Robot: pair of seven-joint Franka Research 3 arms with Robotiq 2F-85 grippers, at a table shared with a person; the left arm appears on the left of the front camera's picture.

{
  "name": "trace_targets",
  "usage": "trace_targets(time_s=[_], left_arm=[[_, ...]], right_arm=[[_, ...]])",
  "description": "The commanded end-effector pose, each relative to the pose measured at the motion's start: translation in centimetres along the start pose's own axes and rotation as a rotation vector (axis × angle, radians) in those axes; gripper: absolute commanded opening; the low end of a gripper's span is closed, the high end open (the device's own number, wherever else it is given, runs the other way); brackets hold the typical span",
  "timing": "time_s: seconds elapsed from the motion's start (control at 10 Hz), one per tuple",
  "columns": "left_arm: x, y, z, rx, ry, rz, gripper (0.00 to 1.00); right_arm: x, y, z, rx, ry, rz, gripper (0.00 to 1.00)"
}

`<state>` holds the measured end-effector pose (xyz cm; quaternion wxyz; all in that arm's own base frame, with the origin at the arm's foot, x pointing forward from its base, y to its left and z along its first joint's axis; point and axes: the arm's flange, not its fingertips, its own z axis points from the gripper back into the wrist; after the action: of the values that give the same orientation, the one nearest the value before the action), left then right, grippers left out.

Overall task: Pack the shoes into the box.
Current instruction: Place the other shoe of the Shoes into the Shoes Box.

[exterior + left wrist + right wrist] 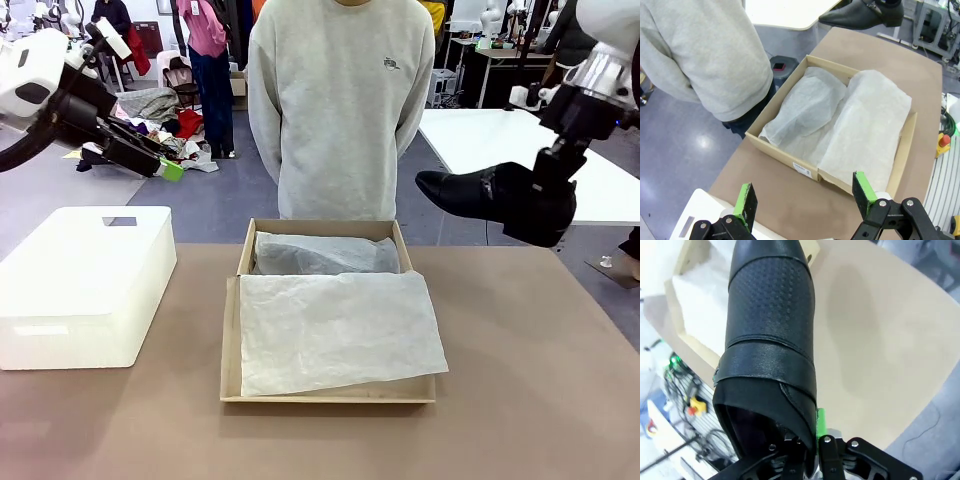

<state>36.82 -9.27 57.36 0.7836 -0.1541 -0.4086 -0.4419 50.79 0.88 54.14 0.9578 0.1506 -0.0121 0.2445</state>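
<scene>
— Brown bench [520, 400], mid-frame: how far along are you?
— Your right hand [550, 195] is clenched on one shoe [465, 190], aloft at right, not yet over the box [230, 345]. The tissue lump [325, 255] at its back may hide the other. Your left hand [150, 160] hangs released, upper left.

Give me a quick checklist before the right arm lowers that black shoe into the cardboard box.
1. Grip: right pincer shut on the shoe at its heel opening: ok.
2. Position above the box: not ok; the shoe hangs raised off the box's right side.
3. Landing spot: tissue paper lies flat over the front half, a wrapped bundle fills the rear: ok.
4. Other arm: left pincer open, raised away to the left: ok.
5. Far side: person stands at the table edge, no hand over the box: ok.
</scene>
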Motion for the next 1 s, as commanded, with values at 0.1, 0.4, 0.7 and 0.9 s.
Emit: trace_targets(time_s=[0.1,0.4,0.7,0.9], left_arm=[[-0.1,0.1,-0.1,-0.013,-0.013,-0.007,1.00],[-0.1,0.1,-0.1,-0.013,-0.013,-0.007,1.00],[-0.1,0.1,-0.1,-0.013,-0.013,-0.007,1.00],[-0.1,0.1,-0.1,-0.013,-0.013,-0.007,1.00]], right_arm=[[2.3,4.1,0.4,-0.040,-0.004,-0.256,0.00],[5.1,7.8,-0.8,-0.143,-0.109,-0.445,0.00],[6.9,10.5,-2.7,-0.256,-0.184,-0.535,0.00],[7.4,11.2,-3.5,-0.267,-0.202,-0.563,0.00]])
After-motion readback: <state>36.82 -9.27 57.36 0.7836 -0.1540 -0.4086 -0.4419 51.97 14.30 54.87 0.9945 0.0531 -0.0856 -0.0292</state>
